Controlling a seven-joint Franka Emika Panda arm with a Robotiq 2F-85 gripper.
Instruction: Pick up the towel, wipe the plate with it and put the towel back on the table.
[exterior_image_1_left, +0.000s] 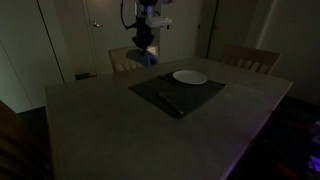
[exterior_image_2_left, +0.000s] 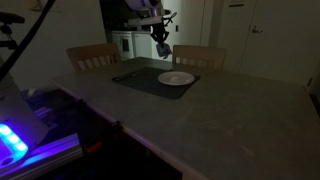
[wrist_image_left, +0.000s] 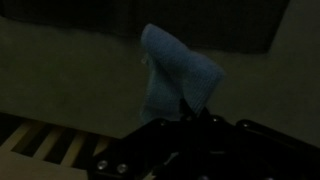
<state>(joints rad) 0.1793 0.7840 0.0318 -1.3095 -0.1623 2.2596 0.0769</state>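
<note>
The room is dim. My gripper (exterior_image_1_left: 145, 45) hangs above the far side of the table and is shut on a blue towel (wrist_image_left: 178, 78), which dangles from the jaws. The towel also shows in both exterior views (exterior_image_1_left: 141, 58) (exterior_image_2_left: 162, 48). A white plate (exterior_image_1_left: 190, 77) (exterior_image_2_left: 176, 78) rests on a dark placemat (exterior_image_1_left: 175, 95) (exterior_image_2_left: 150, 78). The gripper (exterior_image_2_left: 160, 37) is held in the air beside the plate, toward the table's far edge, not touching it. In the wrist view the gripper (wrist_image_left: 185, 112) shows as dark fingers pinching the cloth.
A utensil (exterior_image_1_left: 165, 100) lies on the placemat beside the plate. Two wooden chairs (exterior_image_1_left: 252, 60) (exterior_image_2_left: 93, 55) stand at the far side of the grey table (exterior_image_1_left: 110, 125). Blue-lit equipment (exterior_image_2_left: 15, 140) sits at the near corner in an exterior view.
</note>
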